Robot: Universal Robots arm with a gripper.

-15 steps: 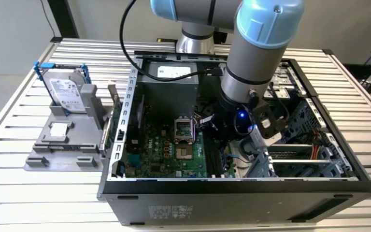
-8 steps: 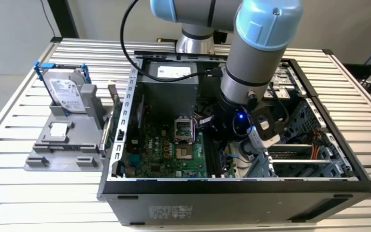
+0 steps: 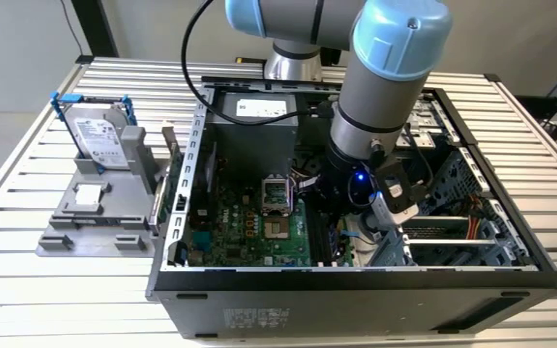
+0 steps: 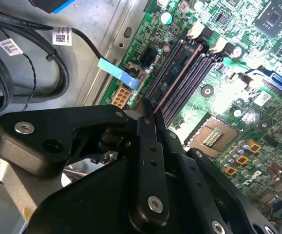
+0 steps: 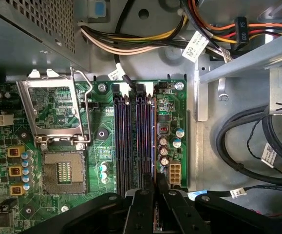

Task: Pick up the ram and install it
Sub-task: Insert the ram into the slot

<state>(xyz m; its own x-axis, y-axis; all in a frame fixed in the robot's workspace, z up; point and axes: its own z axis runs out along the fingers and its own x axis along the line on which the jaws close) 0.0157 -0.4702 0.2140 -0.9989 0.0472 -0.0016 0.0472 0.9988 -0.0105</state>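
In the exterior view we see the arm reaching down into an open computer case that lies on a slatted metal table. The gripper is low inside the case, over the green board, and most of it is hidden behind the wrist and its cables. Off to the exterior view's left, outside the case, a silver hard drive stands upright in a blue frame on a grey stand.

Both wrist views bring us close to what the exterior view hides. In the second wrist view the black fingers are drawn close together around the near end of the ram, a thin dark stick with a coppery edge that runs away from the fingers along one of the long black slots. It lies in line with the slot and looks seated or nearly so; we cannot tell whether it is pressed fully home. In the first wrist view the ram is seen edge-on among the slots, with the gripper narrow at its near end. That view also shows the open processor socket and its raised metal lid, besides a bundle of coloured wires.

The grip point itself is covered by the fingers, and the ram's chips are too dark for us to make out.
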